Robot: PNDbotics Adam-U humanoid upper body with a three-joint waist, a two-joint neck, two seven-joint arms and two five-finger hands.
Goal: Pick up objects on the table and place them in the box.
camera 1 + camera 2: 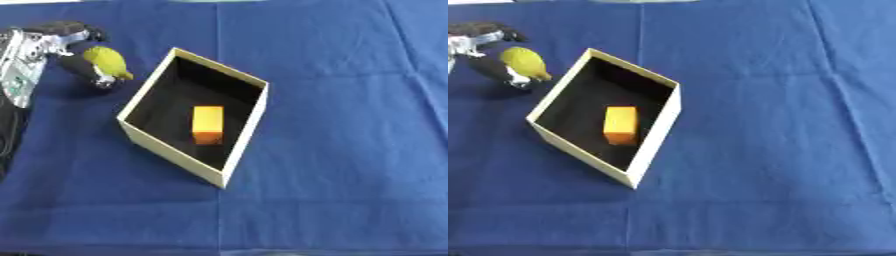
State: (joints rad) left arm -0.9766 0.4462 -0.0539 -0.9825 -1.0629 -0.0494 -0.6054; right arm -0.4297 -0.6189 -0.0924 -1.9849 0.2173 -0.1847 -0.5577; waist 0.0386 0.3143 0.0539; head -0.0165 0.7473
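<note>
A cream-walled box (249, 129) with a black inside lies askew on the blue cloth, and an orange block (207, 124) rests on its floor. Left of the box, my left hand (77, 64) is open around a yellow-green rounded object (107, 61), which pokes out toward the box's far-left wall. The hand and object are just outside the box's upper left corner. My right hand shows in neither view.
The blue tablecloth (350, 125) covers the whole table, with fold lines across it. My silver and black left forearm (22, 65) runs down the left edge. A pale strip shows at the far top edge.
</note>
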